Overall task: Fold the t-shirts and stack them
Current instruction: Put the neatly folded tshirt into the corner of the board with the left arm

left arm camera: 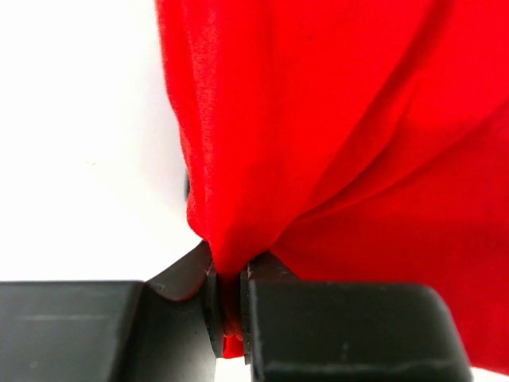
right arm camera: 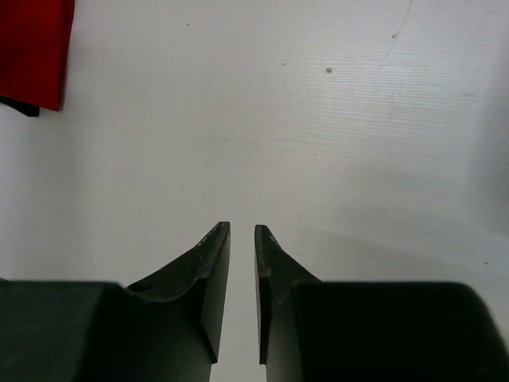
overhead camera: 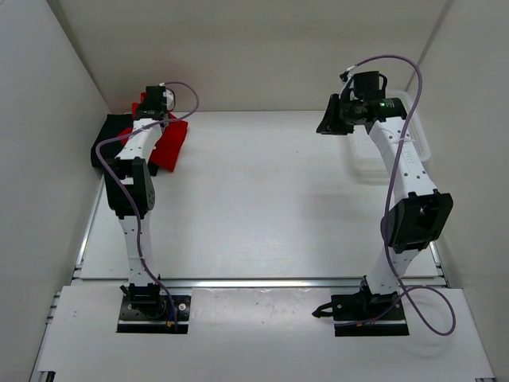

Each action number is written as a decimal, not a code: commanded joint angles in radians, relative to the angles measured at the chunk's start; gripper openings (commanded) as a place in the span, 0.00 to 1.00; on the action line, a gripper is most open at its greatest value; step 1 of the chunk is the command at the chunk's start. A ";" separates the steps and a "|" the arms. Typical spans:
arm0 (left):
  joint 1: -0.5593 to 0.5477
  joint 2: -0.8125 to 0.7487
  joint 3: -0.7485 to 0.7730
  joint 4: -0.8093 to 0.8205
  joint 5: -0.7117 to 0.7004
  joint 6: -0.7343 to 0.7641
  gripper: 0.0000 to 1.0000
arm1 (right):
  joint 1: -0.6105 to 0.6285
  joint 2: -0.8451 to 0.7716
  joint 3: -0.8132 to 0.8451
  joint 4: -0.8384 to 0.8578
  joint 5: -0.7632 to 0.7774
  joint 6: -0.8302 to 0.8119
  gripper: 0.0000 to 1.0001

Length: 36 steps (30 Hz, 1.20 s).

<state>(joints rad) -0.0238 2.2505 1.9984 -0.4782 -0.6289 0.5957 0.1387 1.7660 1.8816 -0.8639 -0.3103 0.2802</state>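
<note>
At the far left of the table, a red t-shirt [overhead camera: 169,147] hangs bunched over a black t-shirt [overhead camera: 107,139]. My left gripper [overhead camera: 156,102] is over that pile. In the left wrist view the left gripper [left arm camera: 229,294] is shut on a bunched fold of the red t-shirt [left arm camera: 334,119], which hangs from the jaws and fills most of the view. My right gripper [overhead camera: 330,123] hovers at the far right. In the right wrist view the right gripper [right arm camera: 242,231] stands slightly open over bare table, nothing between its fingers. The red t-shirt [right arm camera: 32,48] shows at the upper left there.
A white mesh basket [overhead camera: 421,131] stands at the far right, partly behind the right arm. White walls close the table at the left, back and right. A metal rail runs along the near edge [overhead camera: 262,282].
</note>
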 commanded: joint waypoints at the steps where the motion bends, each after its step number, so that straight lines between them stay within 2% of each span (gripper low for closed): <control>1: 0.056 -0.080 0.043 0.091 -0.072 0.042 0.00 | 0.016 0.048 0.100 -0.024 -0.013 -0.032 0.16; 4: 0.113 -0.060 0.111 0.047 -0.032 -0.003 0.00 | 0.025 0.093 0.190 -0.086 -0.007 -0.045 0.17; 13: 0.167 -0.020 0.034 0.070 -0.023 -0.033 0.00 | 0.074 0.199 0.341 -0.150 -0.009 -0.047 0.17; 14: 0.170 -0.005 0.017 0.088 -0.046 -0.025 0.04 | 0.075 0.208 0.365 -0.164 -0.007 -0.049 0.18; 15: 0.170 -0.003 0.016 0.108 -0.072 -0.036 0.16 | 0.075 0.219 0.381 -0.168 -0.007 -0.044 0.19; 16: 0.174 0.018 0.007 0.115 -0.089 -0.043 0.42 | 0.073 0.222 0.393 -0.178 -0.009 -0.049 0.19; 17: 0.171 0.024 0.019 0.115 -0.106 -0.054 0.57 | 0.073 0.228 0.398 -0.178 -0.010 -0.046 0.21; 18: 0.174 0.035 0.025 0.113 -0.130 -0.059 0.96 | 0.072 0.228 0.401 -0.182 -0.010 -0.045 0.22; 19: 0.173 0.040 0.022 0.128 -0.132 -0.062 0.99 | 0.070 0.231 0.404 -0.191 -0.004 -0.044 0.21; 26: 0.163 -0.008 0.048 0.153 -0.169 -0.065 0.99 | 0.071 0.191 0.372 -0.195 -0.003 -0.055 0.22; 31: 0.150 -0.083 0.034 0.081 -0.122 -0.140 0.98 | 0.072 0.162 0.375 -0.208 0.036 -0.072 0.23; 33: 0.127 -0.161 0.030 -0.058 -0.014 -0.227 0.99 | 0.053 0.123 0.357 -0.228 0.062 -0.088 0.23; 35: 0.087 -0.245 -0.012 -0.181 0.296 -0.304 0.99 | 0.032 0.080 0.315 -0.239 0.097 -0.099 0.26; 36: 0.065 -0.302 -0.076 -0.229 0.370 -0.344 0.99 | 0.012 0.050 0.294 -0.235 0.105 -0.105 0.27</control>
<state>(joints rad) 0.1150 2.1933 1.9831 -0.5209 -0.5766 0.3965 0.1970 1.9518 2.2059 -1.0824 -0.2646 0.2085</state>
